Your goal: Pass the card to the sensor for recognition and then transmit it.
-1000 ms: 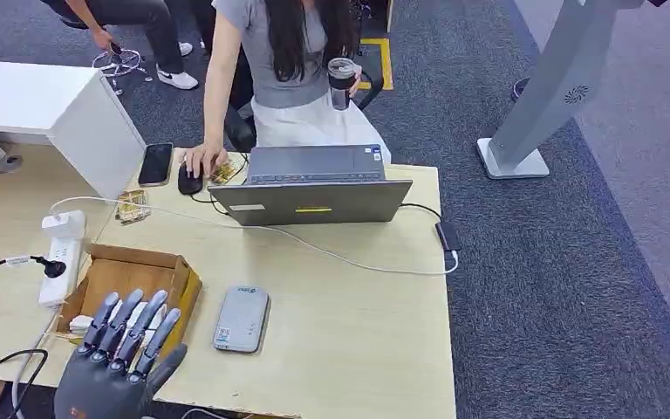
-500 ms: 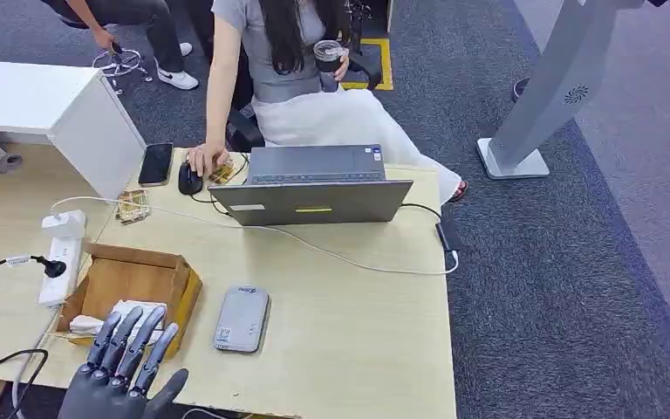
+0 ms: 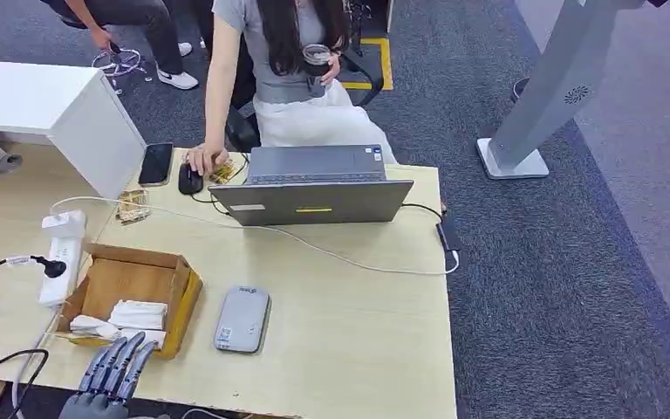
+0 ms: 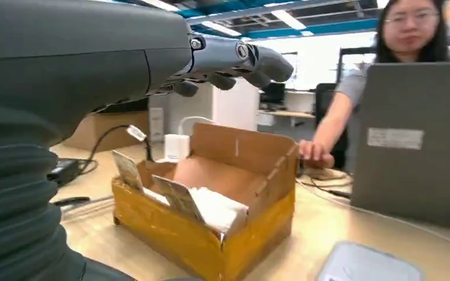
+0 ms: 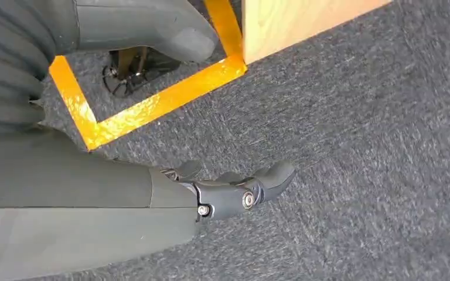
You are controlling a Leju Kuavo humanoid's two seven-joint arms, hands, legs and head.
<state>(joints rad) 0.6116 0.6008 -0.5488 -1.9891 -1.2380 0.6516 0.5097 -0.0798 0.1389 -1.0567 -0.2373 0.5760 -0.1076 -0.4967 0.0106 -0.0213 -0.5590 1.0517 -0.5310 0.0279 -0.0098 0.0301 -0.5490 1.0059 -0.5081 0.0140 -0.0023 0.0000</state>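
An open cardboard box (image 3: 179, 292) sits at the table's near left with white cards (image 3: 137, 314) lying inside it. To its right a grey card sensor (image 3: 242, 319) lies flat on the table. My left hand (image 3: 109, 380) is at the table's near edge, just in front of the box, its fingers stretched out and apart and holding nothing. In the left wrist view I see the box (image 4: 170, 234), the cards (image 4: 217, 208) and a corner of the sensor (image 4: 369, 266). My right hand (image 5: 240, 190) hangs over the carpet, holding nothing.
A grey laptop (image 3: 314, 188) stands at the table's far side, with a cable (image 3: 349, 257) running across the middle. A person (image 3: 270, 61) sits behind it, one hand on a mouse (image 3: 189, 179). A phone (image 3: 155, 163), a power strip (image 3: 61, 257) and a white cabinet (image 3: 44, 100) are on the left.
My left hand has drawn back from over the box toward the table's near edge, uncovering the cards. The person has raised a cup toward the chest.
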